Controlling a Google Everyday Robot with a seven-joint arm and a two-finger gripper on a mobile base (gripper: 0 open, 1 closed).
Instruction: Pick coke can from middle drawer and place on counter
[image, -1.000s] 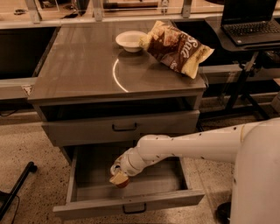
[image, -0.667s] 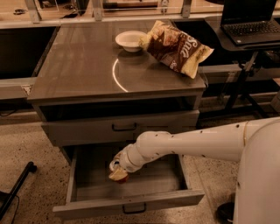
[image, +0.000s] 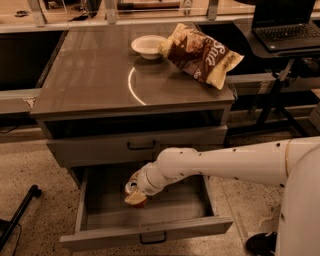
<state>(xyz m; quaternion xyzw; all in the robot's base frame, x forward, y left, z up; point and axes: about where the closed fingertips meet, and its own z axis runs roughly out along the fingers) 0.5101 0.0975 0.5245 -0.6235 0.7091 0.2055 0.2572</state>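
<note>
Reaching end effector (image: 135, 195) inside middle drawer (image: 100, 238)

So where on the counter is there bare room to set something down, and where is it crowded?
Bare: the left half of the counter, and its front strip before the bowl and chip bag. Crowded: the back right, where those two sit together. The gripper is down in the middle drawer.

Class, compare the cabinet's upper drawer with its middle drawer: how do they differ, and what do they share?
The upper drawer is shut; the middle drawer is pulled out toward the camera. The upper drawer hides its inside; the middle drawer shows its floor, with the claw down inside it. Both are grey with a dark bar handle.
</note>
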